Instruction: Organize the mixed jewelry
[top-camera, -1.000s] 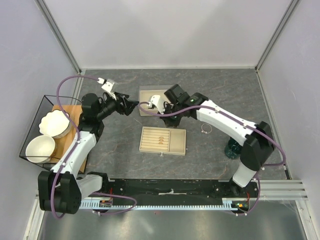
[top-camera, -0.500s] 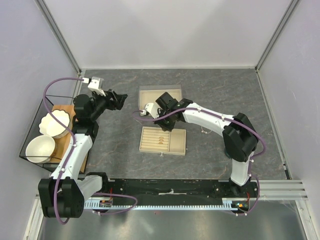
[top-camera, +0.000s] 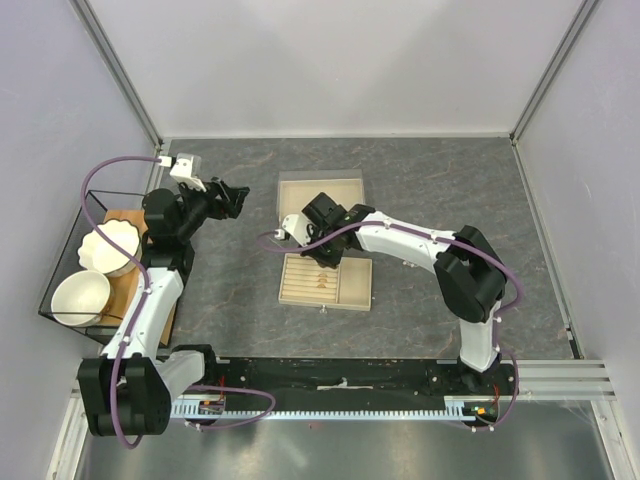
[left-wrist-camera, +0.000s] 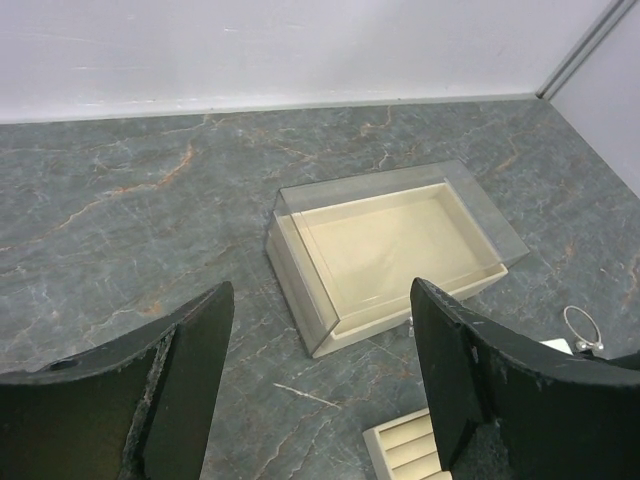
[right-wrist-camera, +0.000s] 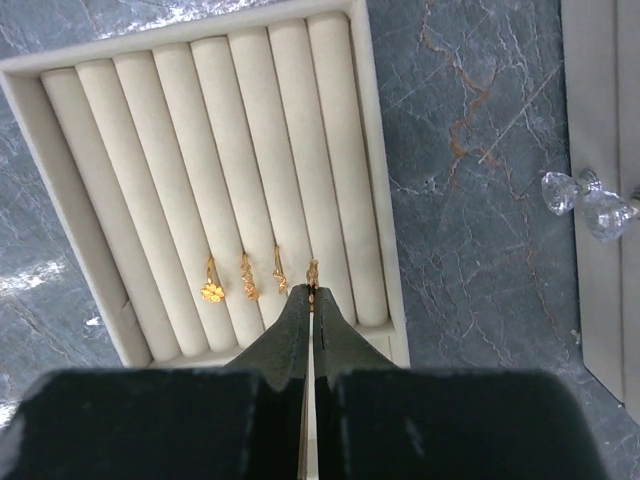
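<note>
The right gripper (right-wrist-camera: 312, 300) is pinched nearly closed on a gold ring (right-wrist-camera: 313, 268), at the slot just beside three seated rings (right-wrist-camera: 247, 280) in the tray (right-wrist-camera: 30, 110). It should press the ring straight down between the rolls before releasing. The left gripper (left-wrist-camera: 320, 310) hangs wide apart, empty.

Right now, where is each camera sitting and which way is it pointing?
Top external: above and behind the bases, looking down on the table; left arm and right arm show.
Left wrist: raised, looking forward and down at the beige box; its open fingers frame it.
Right wrist: straight down on the ring tray; its fingers pinch a gold ring.
Shared: top external also shows box and tray.
</note>
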